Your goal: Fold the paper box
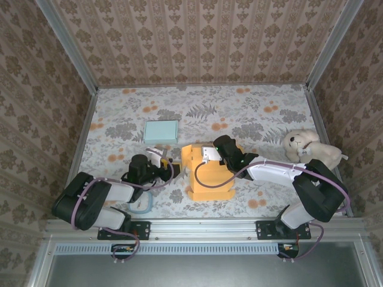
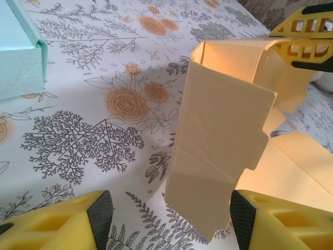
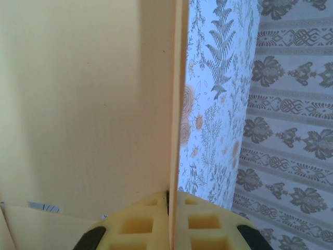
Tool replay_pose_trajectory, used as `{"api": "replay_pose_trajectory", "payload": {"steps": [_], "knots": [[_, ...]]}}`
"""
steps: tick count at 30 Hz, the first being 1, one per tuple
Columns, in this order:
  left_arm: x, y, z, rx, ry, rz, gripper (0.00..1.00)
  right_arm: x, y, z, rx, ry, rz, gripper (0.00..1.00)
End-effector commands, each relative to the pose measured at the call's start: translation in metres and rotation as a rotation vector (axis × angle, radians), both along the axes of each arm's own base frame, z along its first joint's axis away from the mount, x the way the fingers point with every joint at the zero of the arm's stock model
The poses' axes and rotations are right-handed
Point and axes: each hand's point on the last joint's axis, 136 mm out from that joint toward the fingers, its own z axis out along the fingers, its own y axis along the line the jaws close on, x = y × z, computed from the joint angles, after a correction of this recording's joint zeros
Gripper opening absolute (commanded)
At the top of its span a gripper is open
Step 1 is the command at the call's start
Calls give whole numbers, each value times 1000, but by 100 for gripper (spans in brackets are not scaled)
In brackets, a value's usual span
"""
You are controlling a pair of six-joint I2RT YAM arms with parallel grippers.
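Note:
The orange paper box [image 1: 206, 176] lies partly folded at the middle of the table, with one panel raised at its far end. My right gripper [image 1: 206, 154] is shut on that raised wall; the wrist view has the panel's edge [image 3: 179, 104] pinched between the foam fingers [image 3: 171, 200]. My left gripper [image 1: 173, 160] is at the box's left side, open. An upright cream flap [image 2: 223, 151] stands between its fingertips [image 2: 170, 212] without touching either pad. The right gripper's yellow fingers [image 2: 307, 39] clamp the wall behind it.
A flat light-blue box [image 1: 161, 131] lies behind the left gripper, at the left edge [image 2: 18, 57] of the wrist view. A cream plush toy [image 1: 308, 145] sits at the right by the metal rail. A pale-blue loop [image 1: 142, 206] lies by the left arm's base.

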Motion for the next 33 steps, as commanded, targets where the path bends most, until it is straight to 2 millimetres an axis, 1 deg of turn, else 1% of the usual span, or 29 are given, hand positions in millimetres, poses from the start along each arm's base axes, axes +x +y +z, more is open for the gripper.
{"api": "replay_pose_trajectory", "payload": {"steps": [1, 15, 22, 29, 33], "knots": [[4, -8, 12, -43, -22, -29, 65, -9, -3, -18, -51, 73, 6, 0], [16, -17, 7, -64, 3, -31, 65, -9, -4, -20, -62, 79, 5, 0], [13, -27, 16, -121, 3, -75, 65, -8, -4, -21, -67, 81, 2, 0], [5, -30, 11, -129, -1, -110, 65, -9, -5, -21, -71, 84, 2, 0], [2, -34, 14, -155, -9, -148, 65, -9, -5, -21, -72, 84, 2, 0]]}}
